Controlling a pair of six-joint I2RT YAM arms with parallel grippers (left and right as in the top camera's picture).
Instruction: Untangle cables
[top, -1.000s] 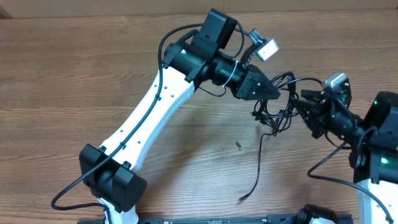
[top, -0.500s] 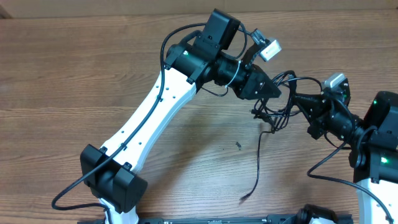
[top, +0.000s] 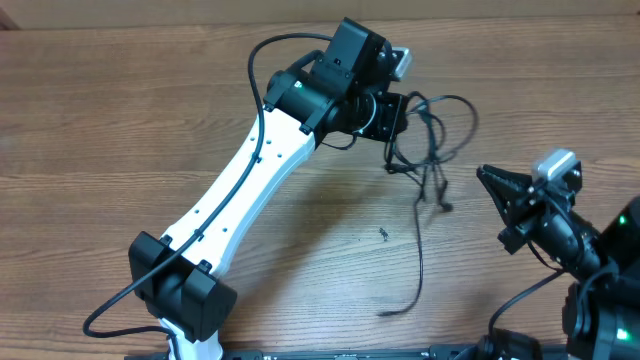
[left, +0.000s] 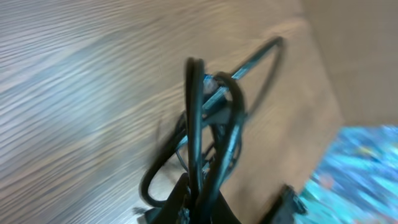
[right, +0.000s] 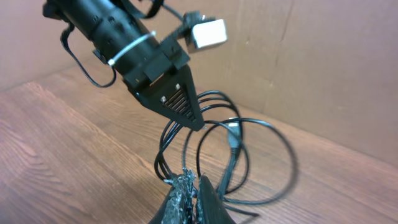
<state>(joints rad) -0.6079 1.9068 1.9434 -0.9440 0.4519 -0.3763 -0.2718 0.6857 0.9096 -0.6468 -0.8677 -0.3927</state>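
Table (top: 100, 120): wood-grain top, carrying only what trails down from the bundle.
Left arm (top: 250, 180): white, stretched on a diagonal from the near edge to the far middle — a reach that puts its wrist right above the tangle.
Right arm (top: 590, 250): black, at the near right corner, standing off from the bundle.
Cables (top: 432, 150): thin black cords at the far middle of the table, bunched and looping, hanging from the left arm's pincer. One strand runs toward the near edge. Hung like this, the loops can sag apart, which I judge to be the point of the hold.
Left gripper (right: 191, 119): pointing down, jaws pinched together on the top of the cords, so it serves as the anchor.
Right gripper (top: 488, 177): fingers pressed into a point with nothing between them, aimed at the cables but apart from them in the overhead view. Its own camera shows cords looping just past the tips — contact cannot be told there.
Loose end (top: 385, 313): lies on the wood, well apart from the bundle, free to be drawn out.
Plug (right: 233, 129): small connector dangling inside the loops, likely to snag.
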